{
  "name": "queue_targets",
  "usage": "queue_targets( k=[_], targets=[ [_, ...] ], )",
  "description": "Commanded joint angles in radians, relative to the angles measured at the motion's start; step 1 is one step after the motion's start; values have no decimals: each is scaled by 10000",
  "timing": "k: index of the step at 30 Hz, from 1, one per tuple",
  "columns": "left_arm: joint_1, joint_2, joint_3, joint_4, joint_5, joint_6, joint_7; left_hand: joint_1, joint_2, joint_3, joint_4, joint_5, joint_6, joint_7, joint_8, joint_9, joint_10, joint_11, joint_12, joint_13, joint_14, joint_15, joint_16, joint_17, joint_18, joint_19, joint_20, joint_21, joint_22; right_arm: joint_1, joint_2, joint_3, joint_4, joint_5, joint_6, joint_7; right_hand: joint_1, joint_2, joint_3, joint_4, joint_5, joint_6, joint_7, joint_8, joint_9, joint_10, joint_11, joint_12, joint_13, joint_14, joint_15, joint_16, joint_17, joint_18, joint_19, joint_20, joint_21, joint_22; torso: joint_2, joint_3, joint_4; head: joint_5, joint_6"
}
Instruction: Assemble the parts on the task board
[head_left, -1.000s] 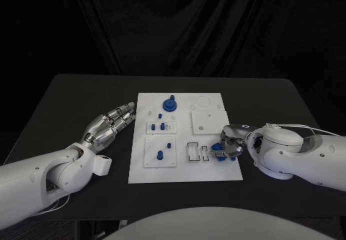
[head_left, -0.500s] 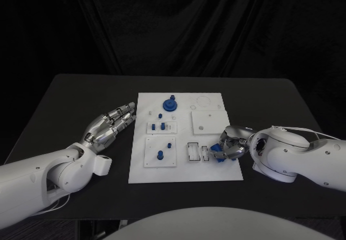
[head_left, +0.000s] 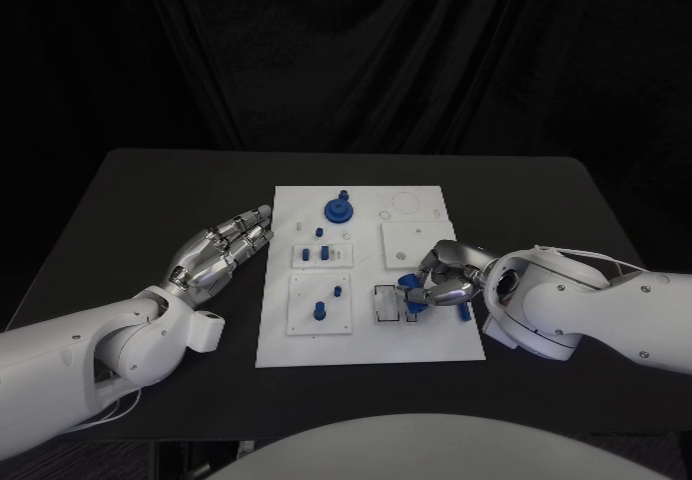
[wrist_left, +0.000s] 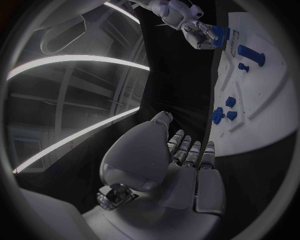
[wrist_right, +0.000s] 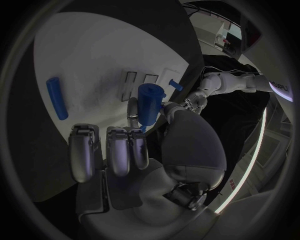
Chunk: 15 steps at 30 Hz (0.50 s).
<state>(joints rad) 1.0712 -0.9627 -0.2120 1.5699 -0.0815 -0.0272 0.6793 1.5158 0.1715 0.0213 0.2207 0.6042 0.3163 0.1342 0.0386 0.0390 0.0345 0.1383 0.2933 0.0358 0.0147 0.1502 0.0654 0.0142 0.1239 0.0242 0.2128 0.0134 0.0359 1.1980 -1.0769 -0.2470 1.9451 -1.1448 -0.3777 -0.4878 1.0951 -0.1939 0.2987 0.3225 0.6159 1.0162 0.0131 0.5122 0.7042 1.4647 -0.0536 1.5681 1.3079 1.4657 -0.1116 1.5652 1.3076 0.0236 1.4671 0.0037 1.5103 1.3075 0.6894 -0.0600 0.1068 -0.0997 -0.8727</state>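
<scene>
One small blue cylindrical part (wrist_right: 149, 104) I pinch in my silver right hand (head_left: 444, 281) above the white task board (head_left: 368, 340); my silver left hand (head_left: 224, 248) hovers open, fingers straight, holding nothing.

Head camera high, looking down on black desk (head_left: 144, 200). Wrist cameras close behind own fingers. All three share white rectangular task board (head_left: 368, 345) (wrist_left: 262, 115) (wrist_right: 94, 60).
</scene>
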Motion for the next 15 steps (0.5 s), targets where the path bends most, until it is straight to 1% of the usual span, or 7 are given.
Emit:
queue_targets(
  k=[1,3,5,7,9,12,15],
  targets=[
    [-18,4,7,26,-34,150,1314,100,-16,42,-5,50,-49,38,45,-1,6,88,31,10,-6,76,20,10,87,11,73,28,15,-31,156,-3,-129,415,-82,158,27,159,567,-472,-263,-6,-86,-11,143,1061,-70,27,2629,1051,-41,56,2632,-68,762,-72,10,2411,3,-8,18,58,1],
    [-18,-13,7,28,-34,141,1301,103,-10,57,-8,51,-62,37,41,-3,2,101,29,9,-6,83,24,10,89,14,82,30,18,-52,244,-5,-187,427,11,118,-18,179,534,-426,-430,-31,-74,-29,167,1061,-60,27,2629,1051,-35,56,2632,-69,764,-68,15,2412,13,-13,20,59,1],
    [-18,-27,7,32,-34,131,1291,103,-10,57,-8,51,-62,37,41,-3,2,101,29,9,-6,83,24,10,89,14,82,30,18,-69,311,-6,-226,433,74,85,-65,217,484,-388,-709,-61,-58,-54,201,1061,-46,27,2629,1051,-23,56,2632,-69,764,-59,18,2413,20,-16,16,56,1],
    [-18,-32,7,28,-34,129,1277,103,-10,57,-8,51,-62,37,41,-3,2,101,29,9,-6,83,24,10,89,14,82,30,18,-85,385,-7,-262,438,142,40,-305,332,305,-334,-1535,-136,1,-134,233,1061,6,27,2629,1051,21,56,2632,-67,758,-26,8,2408,18,-23,13,48,1],
    [-19,-21,7,15,-34,136,1264,103,-10,57,-8,51,-62,37,41,-3,2,101,29,9,-6,83,24,10,89,14,82,30,18,-96,441,-7,-286,441,178,10,-511,411,131,-321,-2075,-170,41,-189,249,1061,42,27,2629,1051,49,56,2632,-63,750,1,-5,2403,17,-28,15,39,1],
    [-20,10,7,-6,-34,156,1246,106,-2,76,-11,48,-71,35,38,-5,-2,116,25,9,-4,94,30,11,91,16,93,31,18,-110,523,-7,-325,444,226,-27,-847,505,-207,-326,-2169,-215,97,-244,277,1061,93,27,2629,1051,92,56,2632,-45,719,41,-68,2378,23,-12,16,35,1],
    [-23,41,7,-19,-34,177,1231,108,5,93,-14,46,-92,33,34,-7,-5,128,22,8,-4,107,29,11,91,20,106,34,23,-122,578,-8,-355,445,277,-50,-975,614,-432,-327,-2431,-231,108,-279,303,1061,106,27,2629,1051,108,56,2632,-39,708,64,-87,2371,26,4,22,25,1]
  ],
)
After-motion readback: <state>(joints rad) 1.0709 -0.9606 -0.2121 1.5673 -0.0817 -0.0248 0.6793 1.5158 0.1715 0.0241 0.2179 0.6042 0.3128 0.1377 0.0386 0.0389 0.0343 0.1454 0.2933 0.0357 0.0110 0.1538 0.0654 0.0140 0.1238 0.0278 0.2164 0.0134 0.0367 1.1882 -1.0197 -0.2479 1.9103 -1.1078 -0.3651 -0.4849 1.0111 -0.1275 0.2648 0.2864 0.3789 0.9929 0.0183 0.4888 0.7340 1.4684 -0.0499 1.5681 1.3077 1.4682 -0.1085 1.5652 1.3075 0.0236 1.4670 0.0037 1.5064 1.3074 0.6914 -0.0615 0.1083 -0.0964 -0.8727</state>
